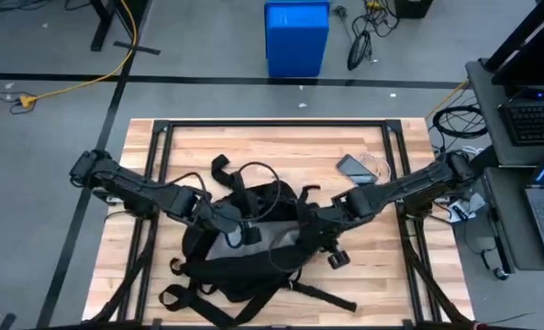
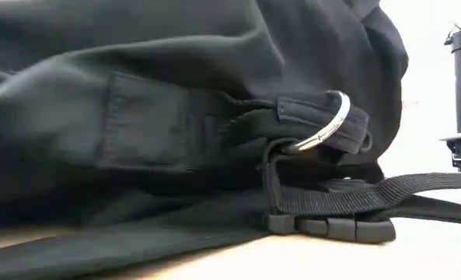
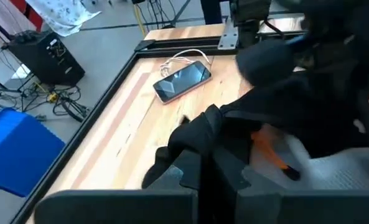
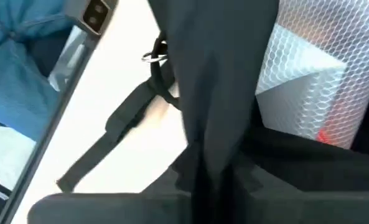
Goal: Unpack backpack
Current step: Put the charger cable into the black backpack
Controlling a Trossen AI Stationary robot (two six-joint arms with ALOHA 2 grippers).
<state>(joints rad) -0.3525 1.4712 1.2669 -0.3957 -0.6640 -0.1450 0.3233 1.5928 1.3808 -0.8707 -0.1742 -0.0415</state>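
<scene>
The black backpack lies flat on the middle of the wooden table, straps trailing toward the near edge. Its mouth is spread open between my two grippers and shows the pale grey mesh lining. My left gripper is shut on the left rim of the mouth, my right gripper on the right rim. Something orange shows inside in the left wrist view. In the low view the backpack fills the picture, with a metal ring on a strap. My left gripper pinches a raised fold of the black rim of the backpack's mouth between its two fingers, coming from the table's left and slanting down. The fold stands up from the bag, whose body rests on the table. My right gripper pinches the black edge of the mouth between its two fingers, coming from the table's right and slanting down. The edge runs straight into the gap and looks drawn taut, with the mesh lining beside it. The bag's body stays on the table.
A phone with a white cable lies on the table's far right part. A blue bin stands on the floor beyond the far edge. A black frame borders the tabletop.
</scene>
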